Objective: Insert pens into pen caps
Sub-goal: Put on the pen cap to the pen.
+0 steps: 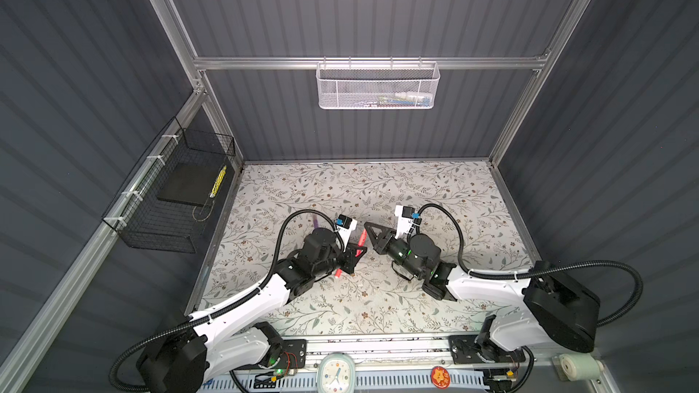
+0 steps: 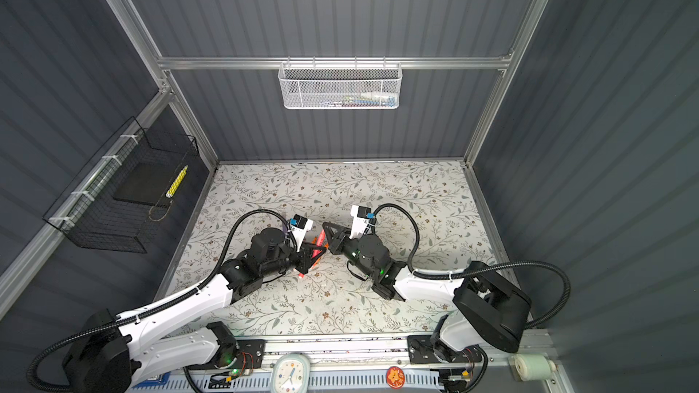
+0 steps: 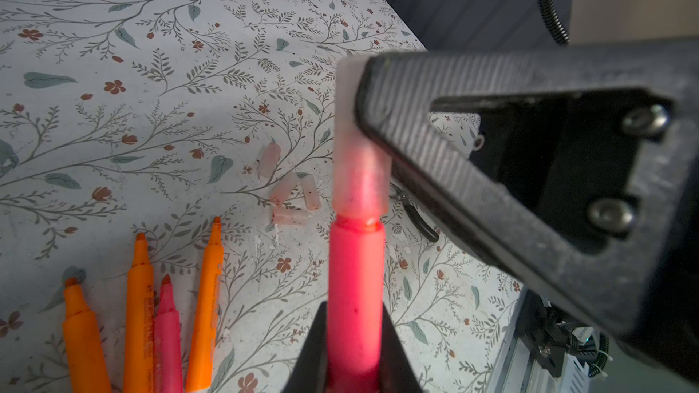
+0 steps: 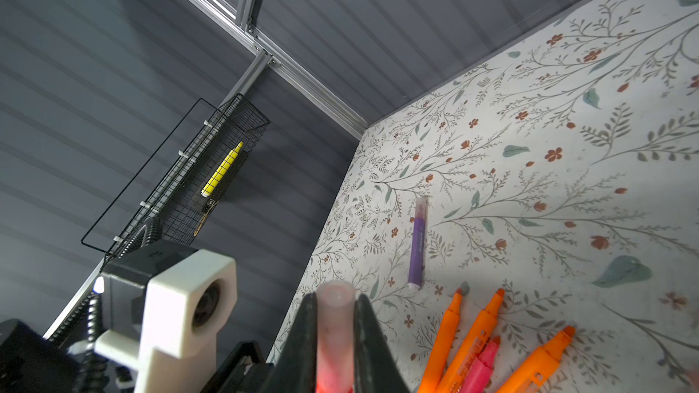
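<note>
My left gripper [image 3: 355, 321] is shut on a pink-red pen [image 3: 355, 281], held mid-barrel above the table. A translucent pale pen cap [image 3: 359, 179] sits over the pen's tip, and my right gripper [image 4: 336, 306] is shut on that cap [image 4: 336, 319]. In both top views the grippers meet tip to tip at mid-table: left gripper [image 1: 355, 253], pen, right gripper [image 1: 367, 226]. Several uncapped orange and pink pens [image 3: 140, 296] lie side by side on the table. Several loose caps [image 3: 283, 189] lie just beyond them. A purple pen [image 4: 418, 243] lies apart with a clear cap on it.
Black-handled pliers [image 3: 416, 213] lie near the loose caps. A white mesh basket [image 1: 378, 86] hangs on the back wall and a black wire basket [image 1: 177, 198] on the left wall. A small clock [image 1: 334, 372] stands at the front rail.
</note>
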You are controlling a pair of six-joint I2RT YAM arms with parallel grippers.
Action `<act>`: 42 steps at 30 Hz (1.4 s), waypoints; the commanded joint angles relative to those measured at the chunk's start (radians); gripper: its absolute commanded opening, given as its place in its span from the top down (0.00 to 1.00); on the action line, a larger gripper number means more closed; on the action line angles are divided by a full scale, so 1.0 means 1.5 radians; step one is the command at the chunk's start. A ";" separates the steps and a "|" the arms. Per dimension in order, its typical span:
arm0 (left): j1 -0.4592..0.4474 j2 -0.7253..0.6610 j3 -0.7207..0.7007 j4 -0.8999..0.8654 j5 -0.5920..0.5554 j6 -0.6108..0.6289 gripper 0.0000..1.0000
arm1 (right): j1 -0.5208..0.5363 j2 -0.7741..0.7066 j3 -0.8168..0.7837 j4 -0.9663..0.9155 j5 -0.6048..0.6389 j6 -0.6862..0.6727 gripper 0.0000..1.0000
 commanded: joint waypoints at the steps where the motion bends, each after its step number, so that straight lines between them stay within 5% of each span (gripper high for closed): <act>1: 0.058 -0.012 0.063 0.095 -0.089 -0.006 1.00 | 0.063 0.021 -0.022 -0.022 -0.180 -0.028 1.00; 28: 0.160 -0.036 0.135 0.099 0.012 0.001 1.00 | 0.165 0.060 -0.052 0.008 -0.154 -0.067 1.00; 36: 0.160 -0.058 0.090 0.115 0.041 0.005 1.00 | 0.150 -0.033 -0.084 -0.046 -0.067 -0.089 1.00; 42: 0.159 -0.063 0.039 0.158 0.132 0.011 1.00 | 0.110 -0.104 -0.123 -0.063 -0.031 -0.071 0.99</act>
